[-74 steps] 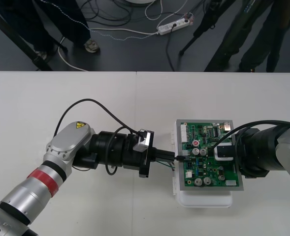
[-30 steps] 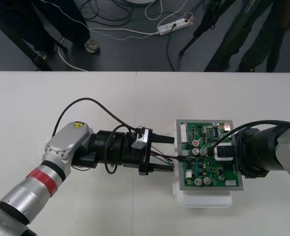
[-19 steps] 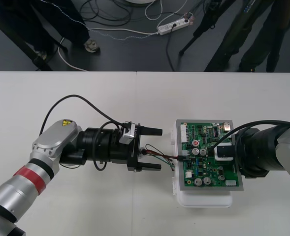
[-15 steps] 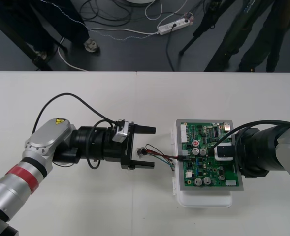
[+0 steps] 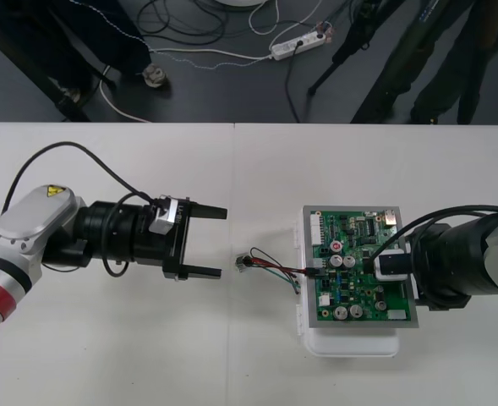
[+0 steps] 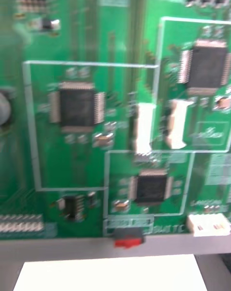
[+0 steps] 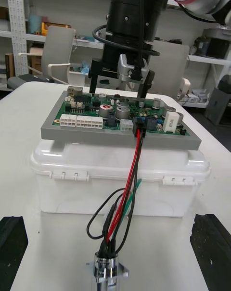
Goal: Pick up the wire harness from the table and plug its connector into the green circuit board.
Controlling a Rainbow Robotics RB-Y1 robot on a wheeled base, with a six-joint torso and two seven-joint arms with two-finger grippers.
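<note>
Front view: plug (image 5: 314, 273) in board (image 5: 350, 298)

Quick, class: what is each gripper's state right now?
Left gripper: jaws open, holding nothing, apart from the wire harness.
Right gripper: jaws open, holding nothing, beside the green circuit board.

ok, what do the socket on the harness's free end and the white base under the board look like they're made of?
Socket: looks like metal, bright and shiny, with glints on its flange.
Base: probably moulded plastic, white, slightly translucent and glossy. It has a lid seam and small clip tabs, like a storage box.
Looks alone don't confirm either one.
</note>
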